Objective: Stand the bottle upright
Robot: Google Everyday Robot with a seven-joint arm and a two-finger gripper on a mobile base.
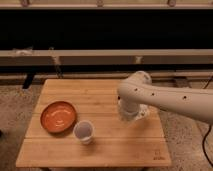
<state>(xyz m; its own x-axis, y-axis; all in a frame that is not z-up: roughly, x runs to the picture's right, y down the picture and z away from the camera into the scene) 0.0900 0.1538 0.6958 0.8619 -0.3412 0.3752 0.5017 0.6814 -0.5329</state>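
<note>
Camera view looks down on a wooden table whose four edges all show, apart from a stretch of the 3 o'clock edge that is crossed by the robot's white arm. The arm reaches in from 3 o'clock and bends down over the right half of the board. The gripper hangs at its end, well above the wood at about 3 o'clock from the table's middle and a little inside that edge. The bulky wrist hides it from above, so whether it is open or closed, or has hold of anything, cannot be told. The bottle cannot be made out; if it lies on the table, it is under the arm at the 3 o'clock side. Bare board lies along the whole 6 o'clock edge, across the 12 o'clock strip and in the corner at 5 o'clock. An orange plate sits at 9 o'clock, close to that edge. A translucent white cup stands upright at about 7 o'clock from the middle, just beside the plate and well apart from the gripper. Speckled floor surrounds the table. A pale horizontal rail runs behind it at 12 o'clock, against a dark background. A dark cable hangs at the far 3 o'clock side, off the table.
</note>
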